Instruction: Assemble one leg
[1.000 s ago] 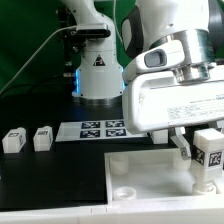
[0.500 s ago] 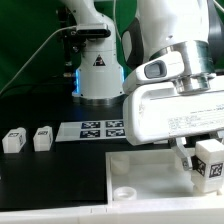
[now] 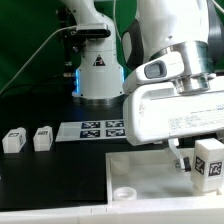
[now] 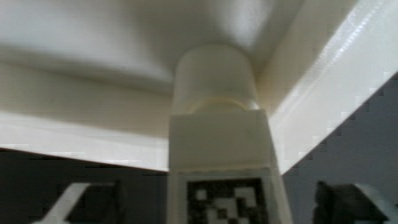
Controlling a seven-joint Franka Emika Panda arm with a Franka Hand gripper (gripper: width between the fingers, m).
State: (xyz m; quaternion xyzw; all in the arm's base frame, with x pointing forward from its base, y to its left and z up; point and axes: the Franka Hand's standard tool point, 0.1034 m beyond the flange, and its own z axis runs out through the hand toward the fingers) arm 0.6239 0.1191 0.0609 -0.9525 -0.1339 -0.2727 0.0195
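Exterior view: our gripper (image 3: 198,152) is letting go of the leg (image 3: 210,163), which stands on the white panel (image 3: 140,165). Wrist view: the leg (image 4: 221,120) looks light, stiff, slick plastic; we'd pinch its flat tagged end.

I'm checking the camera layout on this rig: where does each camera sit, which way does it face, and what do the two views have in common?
Exterior view: sits off the arm in front of the table, facing across the black table to the arm's base; the wrist and claw fill the exterior view's right.
Wrist view: sits on the wrist, looking along the claw onto the white panel; its fingers show beside the leg.
Shared: the leg standing at the claw, and the white panel under it.
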